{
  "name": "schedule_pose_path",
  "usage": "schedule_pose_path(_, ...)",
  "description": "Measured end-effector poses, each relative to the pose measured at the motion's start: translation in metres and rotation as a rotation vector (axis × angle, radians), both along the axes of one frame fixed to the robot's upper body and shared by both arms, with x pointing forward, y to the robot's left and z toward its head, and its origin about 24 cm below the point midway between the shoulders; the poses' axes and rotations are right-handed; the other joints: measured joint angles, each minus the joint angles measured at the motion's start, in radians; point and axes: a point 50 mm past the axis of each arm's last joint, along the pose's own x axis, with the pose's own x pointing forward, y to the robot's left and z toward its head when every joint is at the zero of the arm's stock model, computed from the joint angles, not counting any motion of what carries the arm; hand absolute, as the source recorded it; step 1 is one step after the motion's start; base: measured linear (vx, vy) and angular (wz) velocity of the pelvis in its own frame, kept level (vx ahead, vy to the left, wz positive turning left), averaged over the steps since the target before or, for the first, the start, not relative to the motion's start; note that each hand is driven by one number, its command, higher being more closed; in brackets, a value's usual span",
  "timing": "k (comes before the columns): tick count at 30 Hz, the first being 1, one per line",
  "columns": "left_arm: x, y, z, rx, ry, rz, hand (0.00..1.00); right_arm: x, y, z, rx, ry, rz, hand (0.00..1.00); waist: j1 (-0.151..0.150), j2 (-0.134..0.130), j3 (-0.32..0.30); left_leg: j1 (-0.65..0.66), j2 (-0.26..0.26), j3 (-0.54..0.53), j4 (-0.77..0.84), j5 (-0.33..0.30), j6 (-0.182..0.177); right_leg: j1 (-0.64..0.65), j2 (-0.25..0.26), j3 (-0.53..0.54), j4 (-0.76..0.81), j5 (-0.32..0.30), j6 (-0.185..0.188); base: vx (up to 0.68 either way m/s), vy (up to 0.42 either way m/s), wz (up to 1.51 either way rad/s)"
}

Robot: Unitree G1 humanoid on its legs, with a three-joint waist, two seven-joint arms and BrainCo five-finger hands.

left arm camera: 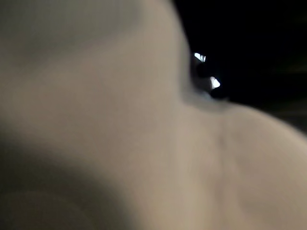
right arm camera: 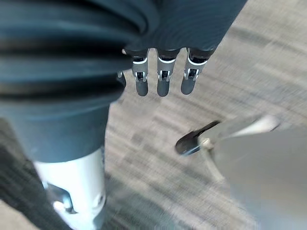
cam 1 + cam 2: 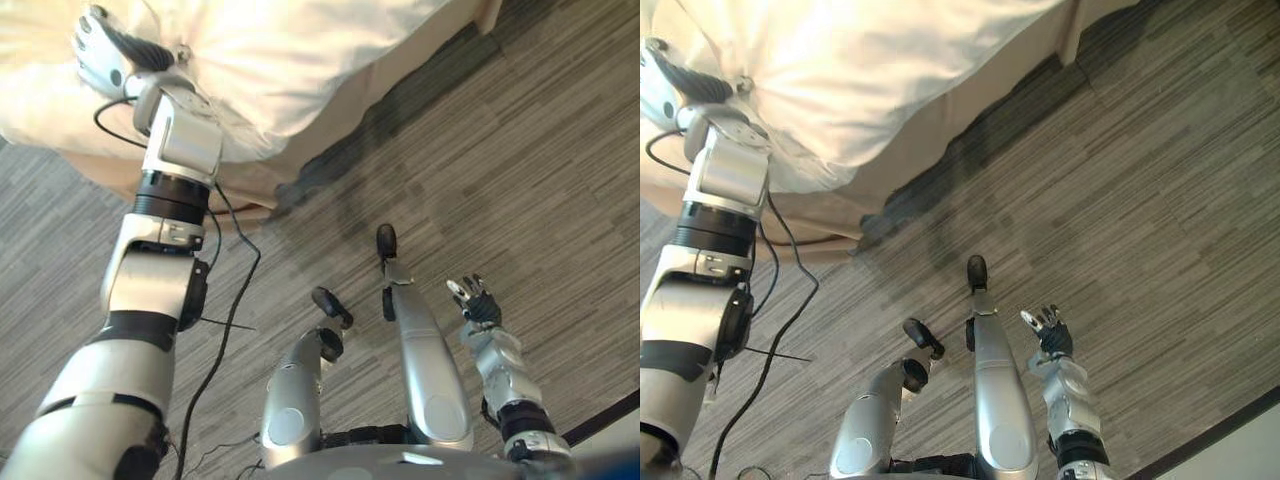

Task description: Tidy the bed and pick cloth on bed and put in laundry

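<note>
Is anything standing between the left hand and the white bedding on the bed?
Nothing visible: the left hand rests directly on the white bedding. The right hand hangs open above the floor.

Cream-white bedding (image 3: 300,60), grey streaked plank floor (image 3: 520,180)

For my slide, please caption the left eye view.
Left hand on white bedding; right hand open above the grey floor.

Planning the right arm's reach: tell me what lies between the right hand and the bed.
Only bare grey floor lies between the right hand and the bed, as the left eye view shows.
</note>
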Motion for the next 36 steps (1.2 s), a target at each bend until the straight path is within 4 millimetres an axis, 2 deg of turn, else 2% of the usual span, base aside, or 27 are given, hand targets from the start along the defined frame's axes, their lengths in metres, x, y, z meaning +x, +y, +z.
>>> schedule_pose_path(4, -0.001, -0.002, 0.009, 0.005, -0.022, -0.025, 1.00, 0.006, 0.000, 0.006, -0.001, -0.019, -0.013, 0.00, 0.022, 0.005, 0.010, -0.002, 0.001, -0.002, 0.003, -0.001, 0.000, -0.001, -0.001, -0.001, 0.000, 0.000, 0.000, 0.01, -0.006, 0.01)
schedule_pose_path(12, 0.004, -0.009, 0.013, 0.024, -0.037, -0.142, 1.00, 0.008, -0.006, 0.009, -0.040, 0.005, -0.011, 0.00, 0.024, 0.008, 0.012, 0.019, -0.002, -0.030, 0.004, -0.001, 0.001, 0.037, -0.015, -0.028, 0.000, 0.000, 0.000, 0.03, -0.015, 0.09)
schedule_pose_path(15, 0.008, -0.013, 0.006, 0.046, -0.006, -0.206, 1.00, 0.007, -0.003, 0.005, -0.054, 0.035, 0.015, 0.00, 0.025, 0.010, 0.011, 0.058, -0.010, -0.041, -0.005, 0.003, 0.004, 0.077, -0.023, -0.038, 0.000, -0.003, 0.001, 0.00, 0.008, 0.09)
schedule_pose_path(17, 0.009, -0.017, 0.000, 0.069, 0.003, -0.260, 1.00, 0.003, -0.003, 0.001, -0.065, 0.066, 0.027, 0.00, 0.027, 0.024, 0.010, 0.097, -0.026, -0.055, -0.032, 0.018, 0.008, 0.114, -0.040, -0.054, 0.002, -0.011, 0.008, -0.01, 0.034, 0.22)
schedule_pose_path(19, 0.006, -0.014, -0.008, 0.095, 0.002, -0.294, 1.00, -0.003, -0.004, -0.008, -0.070, 0.114, 0.030, 0.00, 0.043, 0.035, 0.007, 0.146, -0.042, -0.064, -0.061, 0.033, 0.011, 0.158, -0.055, -0.069, 0.009, -0.023, 0.011, -0.01, 0.031, 0.22)
schedule_pose_path(21, 0.004, -0.011, -0.013, 0.115, 0.001, -0.312, 1.00, -0.010, -0.005, -0.015, -0.076, 0.154, 0.033, 0.00, 0.046, 0.047, 0.000, 0.171, -0.051, -0.082, -0.082, 0.046, 0.010, 0.187, -0.070, -0.092, 0.012, -0.032, 0.014, -0.02, 0.021, 0.37)
schedule_pose_path(24, 0.000, 0.004, -0.040, 0.126, 0.051, -0.338, 1.00, -0.030, -0.014, -0.034, -0.104, 0.265, 0.031, 0.00, 0.069, 0.090, -0.034, 0.220, -0.061, -0.117, -0.121, 0.058, 0.011, 0.238, -0.087, -0.131, 0.019, -0.053, 0.019, 0.00, 0.006, 0.40)
schedule_pose_path(25, -0.005, 0.015, -0.061, 0.102, 0.085, -0.340, 1.00, -0.043, -0.017, -0.045, -0.099, 0.330, 0.018, 0.00, 0.081, 0.113, -0.072, 0.225, -0.065, -0.132, -0.132, 0.059, 0.010, 0.247, -0.094, -0.144, 0.021, -0.062, 0.024, 0.03, 0.006, 0.27)
schedule_pose_path(26, -0.008, 0.023, -0.073, 0.079, 0.103, -0.346, 1.00, -0.050, -0.019, -0.051, -0.100, 0.368, 0.015, 0.00, 0.083, 0.122, -0.094, 0.228, -0.068, -0.139, -0.140, 0.063, 0.007, 0.250, -0.099, -0.152, 0.026, -0.066, 0.025, 0.05, 0.007, 0.31)
schedule_pose_path(28, -0.016, 0.034, -0.094, 0.048, 0.124, -0.356, 1.00, -0.059, -0.022, -0.058, -0.089, 0.417, -0.006, 0.00, 0.081, 0.127, -0.108, 0.261, -0.070, -0.162, -0.154, 0.068, 0.004, 0.288, -0.103, -0.169, 0.028, -0.074, 0.028, 0.06, 0.001, 0.23)
schedule_pose_path(31, -0.034, 0.039, -0.131, 0.013, 0.158, -0.432, 1.00, -0.078, -0.027, -0.072, -0.054, 0.508, -0.046, 0.00, 0.082, 0.126, -0.152, 0.289, -0.062, -0.199, -0.156, 0.069, 0.003, 0.341, -0.103, -0.203, 0.009, -0.082, 0.034, 0.07, -0.012, 0.26)
schedule_pose_path(32, -0.040, 0.038, -0.145, 0.002, 0.174, -0.456, 0.00, -0.086, -0.030, -0.077, -0.036, 0.548, -0.070, 0.00, 0.082, 0.125, -0.164, 0.306, -0.057, -0.219, -0.157, 0.069, 0.003, 0.377, -0.101, -0.222, -0.009, -0.080, 0.035, 0.08, -0.017, 0.36)
schedule_pose_path(33, -0.043, 0.037, -0.153, -0.019, 0.175, -0.472, 0.00, -0.092, -0.032, -0.079, -0.029, 0.569, -0.080, 0.00, 0.085, 0.125, -0.168, 0.320, -0.054, -0.226, -0.158, 0.068, 0.003, 0.399, -0.098, -0.228, -0.019, -0.080, 0.035, 0.06, -0.011, 0.29)
schedule_pose_path(34, -0.051, 0.032, -0.174, -0.086, 0.190, -0.513, 0.00, -0.105, -0.034, -0.085, -0.013, 0.614, -0.100, 0.00, 0.094, 0.124, -0.192, 0.340, -0.047, -0.247, -0.160, 0.067, 0.000, 0.441, -0.091, -0.246, -0.046, -0.078, 0.038, 0.04, -0.008, 0.20)
schedule_pose_path(35, -0.056, 0.030, -0.186, -0.111, 0.205, -0.527, 0.00, -0.112, -0.034, -0.088, -0.004, 0.637, -0.109, 0.00, 0.098, 0.123, -0.208, 0.352, -0.044, -0.255, -0.165, 0.066, 0.000, 0.459, -0.084, -0.250, -0.061, -0.076, 0.041, 0.05, -0.015, 0.21)
schedule_pose_path(36, -0.068, 0.023, -0.210, -0.157, 0.242, -0.562, 0.00, -0.124, -0.034, -0.093, 0.010, 0.677, -0.120, 0.00, 0.103, 0.120, -0.241, 0.364, -0.035, -0.274, -0.176, 0.065, -0.004, 0.494, -0.069, -0.259, -0.099, -0.068, 0.043, 0.07, -0.021, 0.21)
